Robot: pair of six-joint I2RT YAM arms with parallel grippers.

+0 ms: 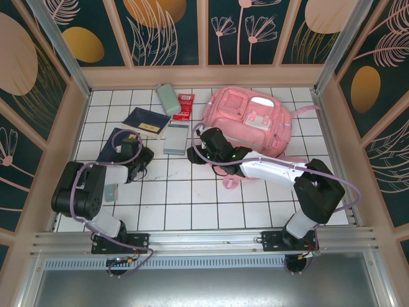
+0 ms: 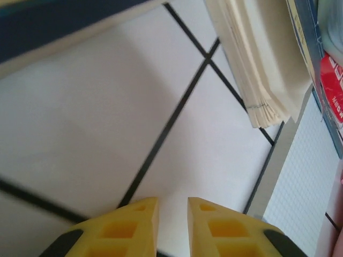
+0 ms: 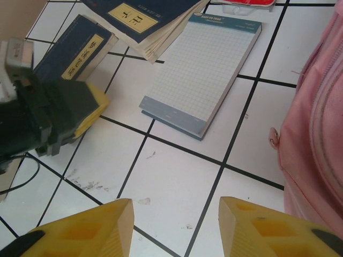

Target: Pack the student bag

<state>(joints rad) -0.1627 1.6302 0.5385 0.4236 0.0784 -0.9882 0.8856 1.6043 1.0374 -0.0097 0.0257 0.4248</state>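
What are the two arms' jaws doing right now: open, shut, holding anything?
Left gripper: jaws slightly apart, holding nothing.
Right gripper: jaws about half open, holding nothing.

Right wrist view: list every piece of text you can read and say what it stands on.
"EASY TO TEAR": header strip of the grid notepad, small but legible.
Yellow title label on the upper dark blue book: Chinese characters, seen upside down, not surely readable.
Yellow label on the second dark blue book: Chinese characters, too small to read.
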